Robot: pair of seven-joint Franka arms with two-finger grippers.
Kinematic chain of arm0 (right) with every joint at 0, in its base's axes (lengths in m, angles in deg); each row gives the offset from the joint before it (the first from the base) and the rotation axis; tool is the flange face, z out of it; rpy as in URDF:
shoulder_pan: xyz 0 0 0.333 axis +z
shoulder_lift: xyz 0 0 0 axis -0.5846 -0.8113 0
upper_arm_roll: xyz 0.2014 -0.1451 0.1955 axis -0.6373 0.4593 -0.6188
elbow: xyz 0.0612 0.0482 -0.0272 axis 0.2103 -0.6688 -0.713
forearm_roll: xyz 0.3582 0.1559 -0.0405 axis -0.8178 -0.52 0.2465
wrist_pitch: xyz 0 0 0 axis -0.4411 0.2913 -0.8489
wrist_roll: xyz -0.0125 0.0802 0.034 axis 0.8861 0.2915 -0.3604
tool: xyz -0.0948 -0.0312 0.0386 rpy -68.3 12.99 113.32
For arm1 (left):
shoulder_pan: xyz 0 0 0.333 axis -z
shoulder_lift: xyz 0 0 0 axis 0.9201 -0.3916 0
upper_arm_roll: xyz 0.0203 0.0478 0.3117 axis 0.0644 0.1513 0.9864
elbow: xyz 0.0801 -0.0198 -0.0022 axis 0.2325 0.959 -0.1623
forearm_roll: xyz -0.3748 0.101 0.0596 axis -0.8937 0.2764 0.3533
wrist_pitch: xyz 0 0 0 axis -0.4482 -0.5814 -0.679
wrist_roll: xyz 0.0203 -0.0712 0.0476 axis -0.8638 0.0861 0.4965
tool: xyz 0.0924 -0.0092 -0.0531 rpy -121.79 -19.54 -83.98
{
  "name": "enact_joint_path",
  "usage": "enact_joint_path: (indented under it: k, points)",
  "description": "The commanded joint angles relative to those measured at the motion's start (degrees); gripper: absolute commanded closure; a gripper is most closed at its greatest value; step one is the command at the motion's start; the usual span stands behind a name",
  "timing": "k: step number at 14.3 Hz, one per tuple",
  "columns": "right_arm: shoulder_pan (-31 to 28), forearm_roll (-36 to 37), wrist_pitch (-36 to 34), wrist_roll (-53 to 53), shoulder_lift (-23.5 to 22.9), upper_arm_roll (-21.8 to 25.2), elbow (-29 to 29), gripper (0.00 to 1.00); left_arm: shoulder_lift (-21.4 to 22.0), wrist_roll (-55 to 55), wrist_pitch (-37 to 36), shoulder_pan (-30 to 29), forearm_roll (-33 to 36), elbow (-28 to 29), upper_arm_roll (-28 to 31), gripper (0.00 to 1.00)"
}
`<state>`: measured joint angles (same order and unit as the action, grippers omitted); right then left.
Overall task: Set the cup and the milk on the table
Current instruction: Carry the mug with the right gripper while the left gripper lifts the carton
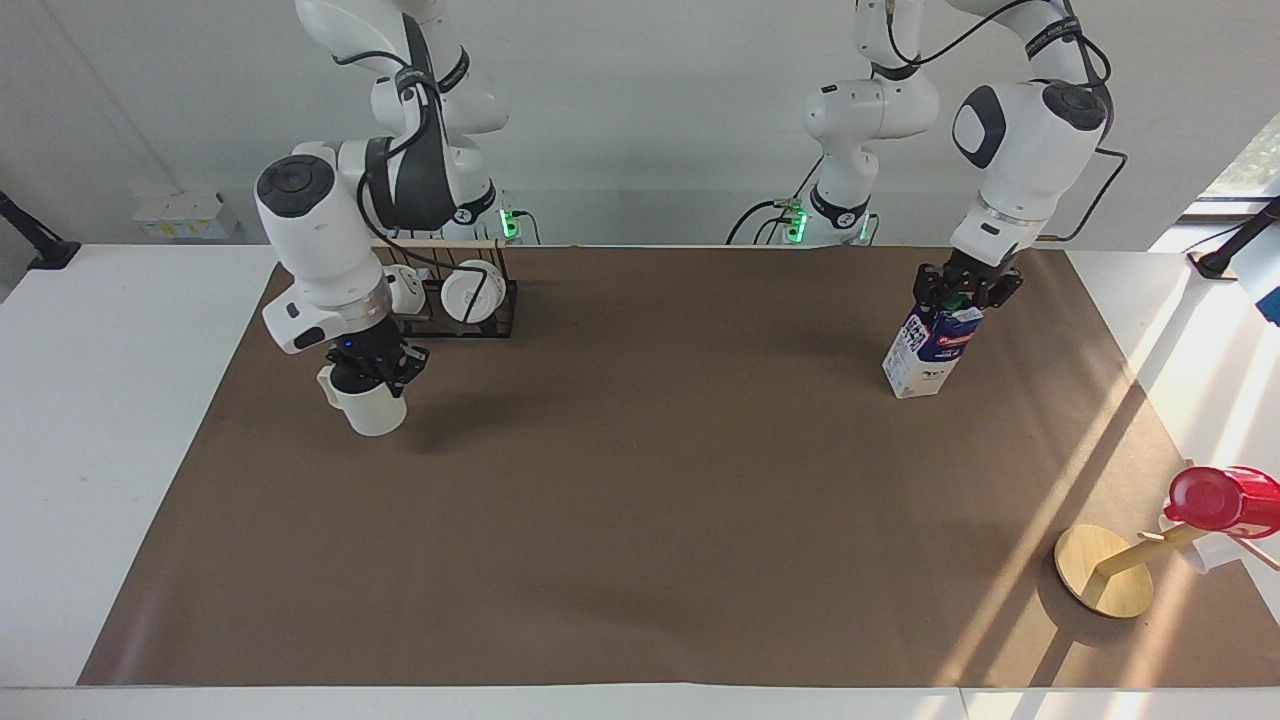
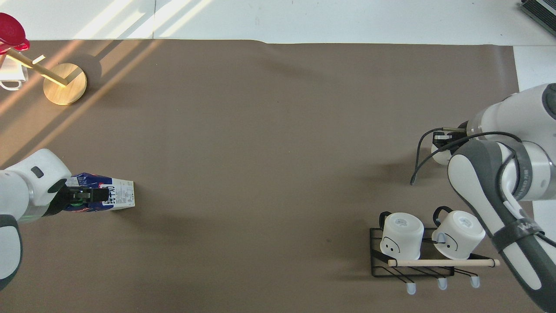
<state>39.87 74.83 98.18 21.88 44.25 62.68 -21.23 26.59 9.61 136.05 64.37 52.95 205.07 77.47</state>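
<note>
Facing view: my right gripper (image 1: 368, 368) was clamped on the rim of the cream-white cylindrical mug (image 1: 375, 412), over the wide brown paper mat (image 1: 640, 500) near the right arm's end of the large white table (image 1: 100, 400). Whether the mug's base touched the mat I could not tell. My left gripper (image 1: 962, 292) sat at the cap of the tall white and dark-blue milk carton (image 1: 925, 350), which stood on the mat near the left arm's end. Its grip I could not tell.

Overhead view: the right arm hid most of the mug. The carton lay directly under the left gripper.

I judged only the mug was in the carrying step. Next, the mug needed a level, gentle set-down before release.
</note>
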Motion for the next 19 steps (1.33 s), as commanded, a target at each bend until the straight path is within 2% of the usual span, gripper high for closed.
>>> enact_joint_path:
  k: [1,3,6,8,11,13,15,19]
  points:
    - [4.42,-0.36,-0.95,-7.43,-0.56,0.05,2.34,1.0,-0.86,-0.95,0.96,-0.15,-0.11,-0.91,0.15,0.53]
    - [8.02,-0.71,-1.91,-9.55,-1.7,-0.04,5.93,1.0,-2.52,-0.95,0.08,-0.24,-0.11,-3.1,0.15,0.64]
    - [11.72,-0.71,-7.07,-17.1,-4.6,-0.04,12.69,1.0,-3.15,-0.34,-0.36,0.2,-0.11,-6.0,0.15,0.67]
    - [13.74,-2.81,-10.44,-18.86,-6.45,-0.04,16.66,1.0,-3.67,1.32,-3.68,0.73,-0.11,-9.76,-0.19,0.68]
    - [16.03,-5.55,-9.39,-22.82,-6.72,-0.04,16.67,1.0,-7.88,5.72,-12.37,2.13,-0.11,-19.6,-0.37,0.69]
    - [17.88,-8.43,-8.6,-24.49,-7.07,-0.21,16.67,1.0,-9.47,8.17,-15.64,3.01,-0.11,-23.74,-0.46,0.69]
    - [20.42,-15.01,-5.37,-25.02,-8.81,-0.48,16.24,1.0,-9.56,10.81,-16.71,4.5,-0.11,-24.9,-0.55,0.72]
    - [24.2,-10.58,-3.24,-25.38,-9.62,-0.48,14.92,1.0,-9.56,16.26,-18.9,7.14,-0.11,-26.83,-0.55,0.72]
